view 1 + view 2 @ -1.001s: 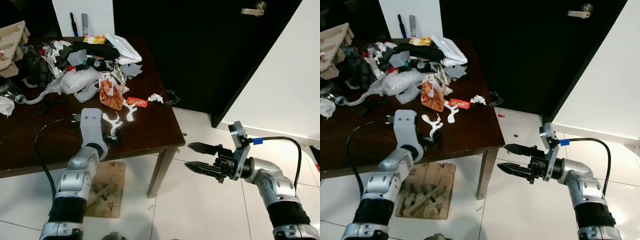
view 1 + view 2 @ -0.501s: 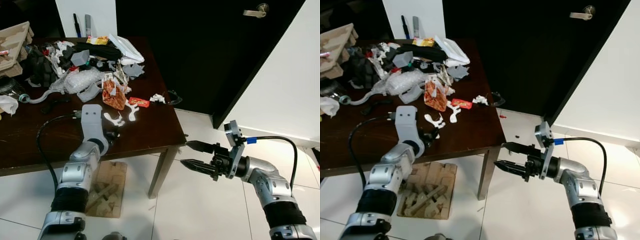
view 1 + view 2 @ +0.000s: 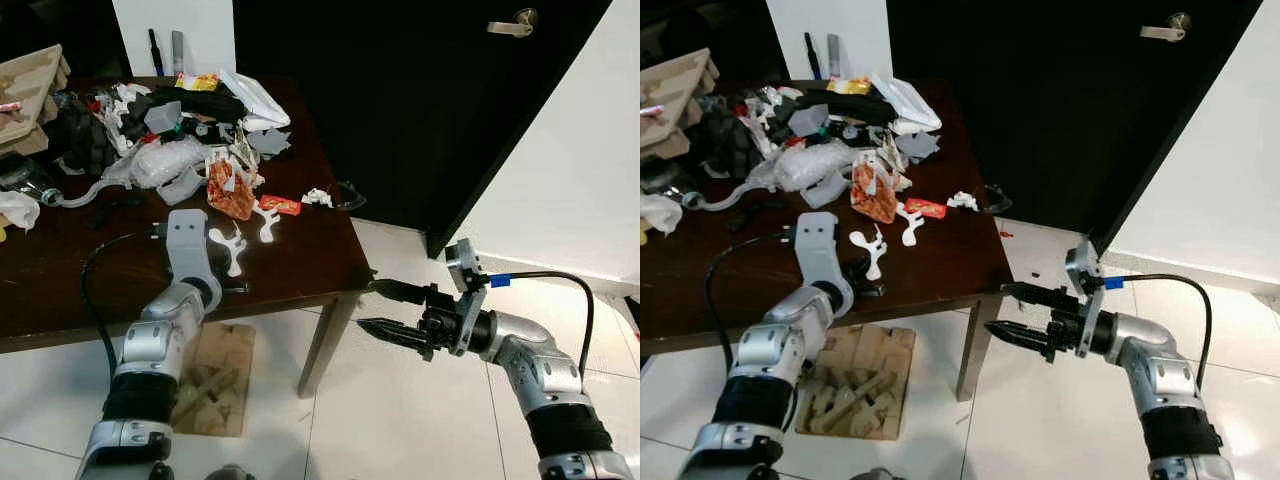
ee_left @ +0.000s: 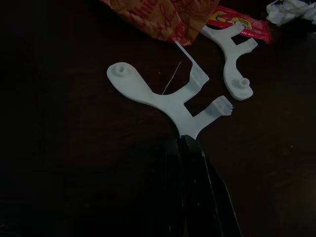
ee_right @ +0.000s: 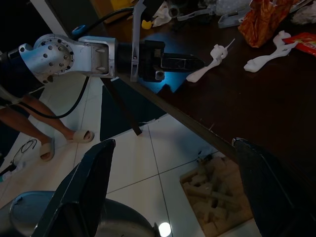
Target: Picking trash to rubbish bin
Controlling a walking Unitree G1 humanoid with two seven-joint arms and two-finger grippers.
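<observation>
White floor tiles and a black door with a silver lever handle lie behind a dark wooden desk that fills the left of the scene. Trash is piled on its far half: a clear crumpled plastic bag, black packaging, a grey plastic piece, a yellow wrapper and a white flat container. Nearer the middle sit an orange snack bag, a small red wrapper, a crumpled white scrap and 2 white forked plastic pieces. A cardboard egg tray sits at the far left corner. On the floor under the desk lies a moulded cardboard insert.

The left pincer lies low over the desk's near edge, its black fingers clenched on the stem of the nearer white forked plastic piece, which lies flat on the wood. The second white forked piece lies just beyond it, touching the red wrapper, near the snack bag.

The right pincer hangs over the floor to the right of the desk's near right leg, pointing left, its 2 fingers released and holding nothing. In the right wrist view a person's foot in a sandal stands on the tiles beyond the desk.
</observation>
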